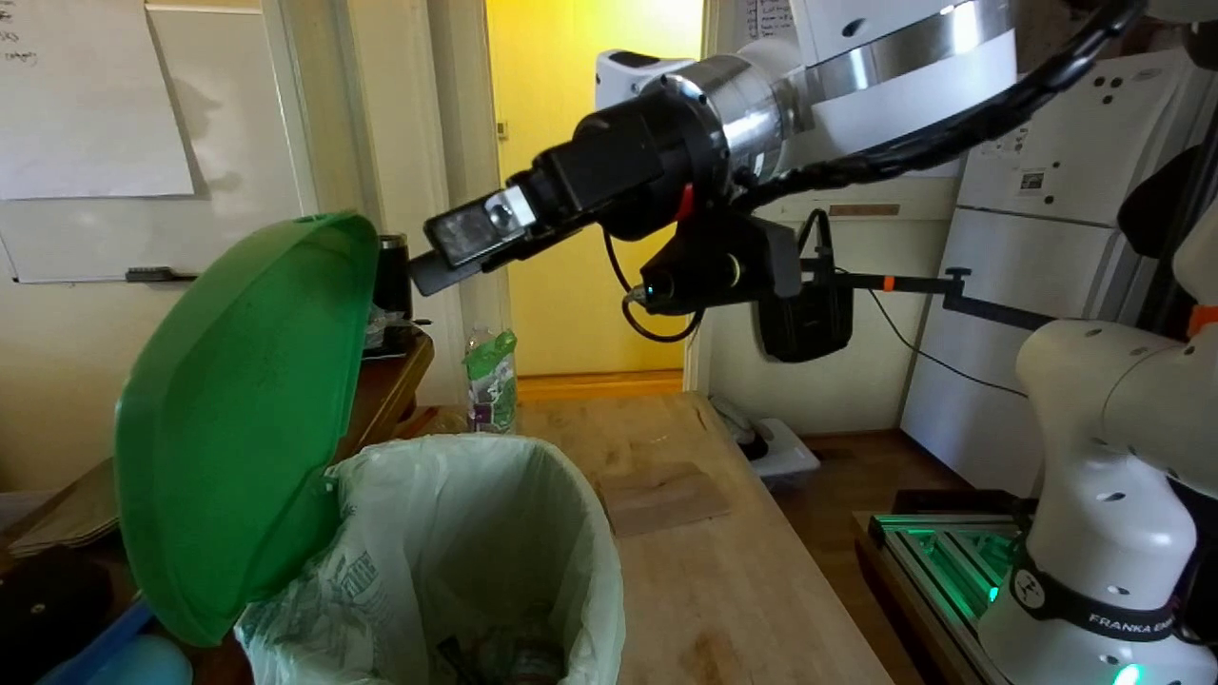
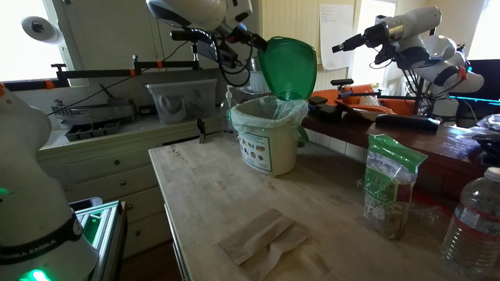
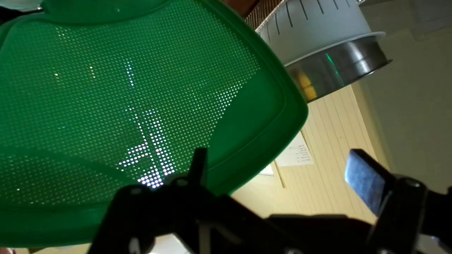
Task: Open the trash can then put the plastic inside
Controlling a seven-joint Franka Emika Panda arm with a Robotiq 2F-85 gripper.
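One trash can [image 2: 284, 150] stands uncovered on the table [image 2: 203, 195], green lid [image 2: 289, 66] raised; one pincer [image 3: 279, 162], jaws parted, hangs near that lid.

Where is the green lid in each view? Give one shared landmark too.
In an exterior view: the green lid, raised, at picture left.
In an exterior view: the green lid, upper picture, right of center.
Wrist view: the green lid fills much of the left half.
Landmark in all three: the open gripper.
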